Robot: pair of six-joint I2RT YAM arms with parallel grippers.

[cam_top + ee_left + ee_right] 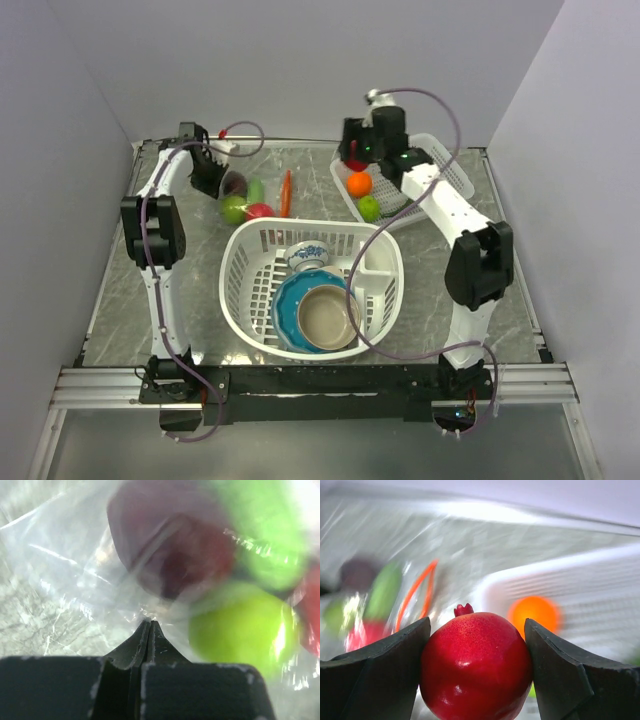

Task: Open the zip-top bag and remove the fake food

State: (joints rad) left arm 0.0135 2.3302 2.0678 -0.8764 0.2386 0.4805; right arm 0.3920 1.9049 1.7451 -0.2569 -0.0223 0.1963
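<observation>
The clear zip-top bag (250, 195) lies at the back left, its red-orange zip strip (286, 193) open toward the middle. Inside it are a dark maroon fruit (165, 545), green fruits (240, 625) and a red one (260, 211). My left gripper (149, 625) is shut on the bag's plastic at its far-left end (208, 172). My right gripper (476, 645) is shut on a red pomegranate (476, 665) and holds it above the left end of the white mesh tray (450, 175). An orange fruit (360, 184) and a green fruit (369, 207) lie in that tray.
A white plastic basket (245, 290) sits in the middle front, holding a blue plate (285, 315), a tan bowl (328, 318) and a blue-patterned bowl (308, 254). Grey walls close in the table on three sides.
</observation>
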